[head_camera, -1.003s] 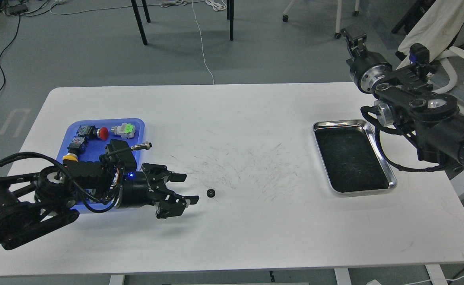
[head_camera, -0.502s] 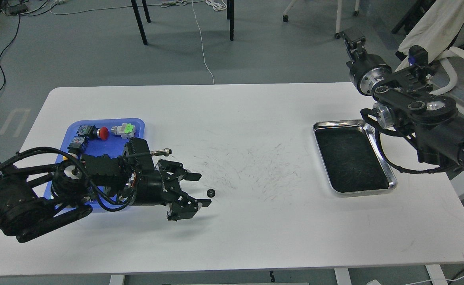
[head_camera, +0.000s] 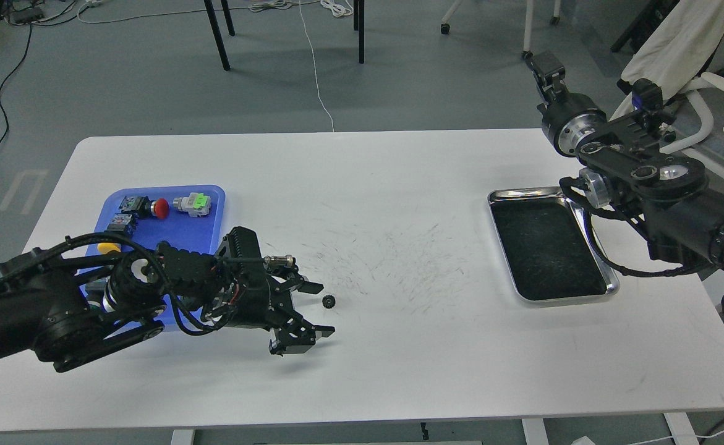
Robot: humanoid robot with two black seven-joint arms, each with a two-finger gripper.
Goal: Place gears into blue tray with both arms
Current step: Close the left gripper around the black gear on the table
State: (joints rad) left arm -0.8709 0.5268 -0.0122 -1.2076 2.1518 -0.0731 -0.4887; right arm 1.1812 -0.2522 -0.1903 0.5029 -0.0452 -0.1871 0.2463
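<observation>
One tiny black gear [head_camera: 329, 301] lies on the white table left of centre. My left gripper [head_camera: 321, 310] is open, its two fingers spread on either side of the gear, one just up-left of it and one below it, neither touching. The blue tray [head_camera: 204, 224] sits at the left, partly covered by my left arm, and holds coloured push-button switches. My right gripper [head_camera: 547, 65] is raised beyond the table's far right corner, small and dark, so its fingers cannot be told apart.
A shiny silver metal tray [head_camera: 584, 210] with a dark bottom lies at the right, close under my right arm. Switches with a red cap [head_camera: 161, 208] and a green cap [head_camera: 198, 201] rest in the blue tray. Scuff marks cover the table's middle.
My left arm has moved right and tilted down, bringing its open fingers around the gear. My right arm shifted slightly. The gear has not moved.
</observation>
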